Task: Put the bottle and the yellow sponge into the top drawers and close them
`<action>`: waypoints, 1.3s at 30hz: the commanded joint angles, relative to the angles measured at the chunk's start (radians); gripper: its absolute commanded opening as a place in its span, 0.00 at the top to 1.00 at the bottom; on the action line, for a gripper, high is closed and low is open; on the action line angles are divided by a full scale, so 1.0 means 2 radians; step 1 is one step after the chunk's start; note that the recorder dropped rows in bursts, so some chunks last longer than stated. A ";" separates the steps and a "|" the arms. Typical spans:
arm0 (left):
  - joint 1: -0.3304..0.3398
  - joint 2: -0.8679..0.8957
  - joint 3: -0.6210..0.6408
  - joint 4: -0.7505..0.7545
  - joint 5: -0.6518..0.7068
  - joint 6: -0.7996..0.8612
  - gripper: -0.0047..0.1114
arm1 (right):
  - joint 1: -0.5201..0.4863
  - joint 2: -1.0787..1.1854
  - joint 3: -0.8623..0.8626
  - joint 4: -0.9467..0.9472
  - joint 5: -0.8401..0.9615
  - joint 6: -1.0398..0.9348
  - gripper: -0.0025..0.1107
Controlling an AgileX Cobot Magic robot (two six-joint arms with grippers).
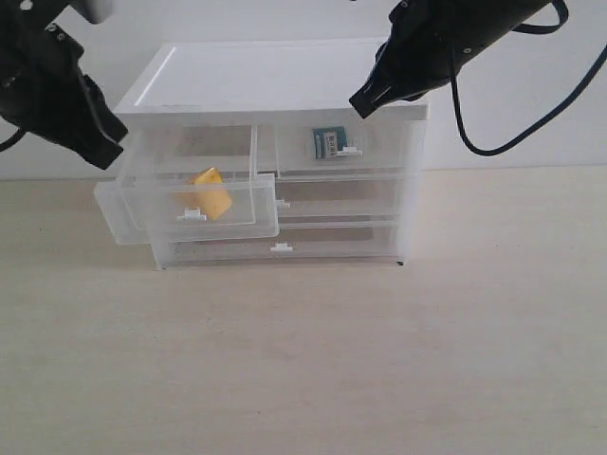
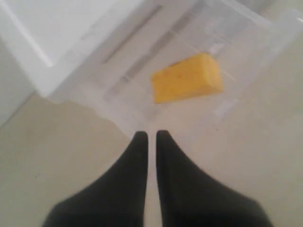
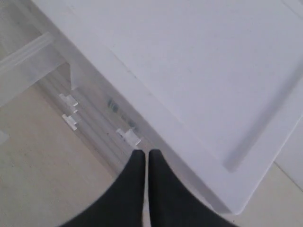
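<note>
The yellow sponge [image 1: 210,192] [image 2: 187,78] lies inside the left top drawer [image 1: 142,216], which is pulled out of the white-topped cabinet [image 1: 275,81]. The bottle [image 1: 328,143] lies inside the right top drawer [image 1: 384,156], which is pushed in; its white clip handle [image 3: 129,136] shows in the right wrist view. My left gripper [image 1: 106,150] [image 2: 151,135] hovers shut and empty beside the open drawer's outer left corner. My right gripper [image 1: 362,104] [image 3: 144,152] hangs shut and empty above the cabinet's front edge, over the right top drawer.
Two full-width drawers [image 1: 285,248] sit pushed in below the top ones. The cabinet stands on a pale wooden table [image 1: 303,360] near a white wall. A black cable [image 1: 474,133] loops from the right arm in the air to the right of the cabinet.
</note>
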 commanded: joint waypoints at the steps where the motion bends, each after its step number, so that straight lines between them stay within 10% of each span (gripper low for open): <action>1: -0.003 0.053 -0.054 -0.050 0.094 0.108 0.89 | -0.003 0.006 -0.005 0.001 0.004 -0.017 0.98; 7: -0.003 0.106 -0.099 -0.080 0.113 0.187 0.47 | -0.003 0.024 -0.005 0.001 0.003 -0.024 0.98; 15: 0.000 0.158 -0.132 -0.076 0.124 0.220 0.55 | -0.003 0.025 -0.005 0.001 0.003 -0.025 0.98; 21: 0.000 0.172 -0.144 -0.044 0.131 0.226 0.92 | -0.003 0.025 -0.005 0.001 0.003 -0.025 0.98; 36: 0.000 0.169 -0.148 -0.008 0.165 0.287 0.92 | -0.003 0.025 -0.005 0.003 0.008 -0.024 0.98; 39: 0.000 0.167 -0.151 -0.006 0.156 0.274 0.70 | -0.003 0.025 -0.005 0.003 0.011 -0.024 0.98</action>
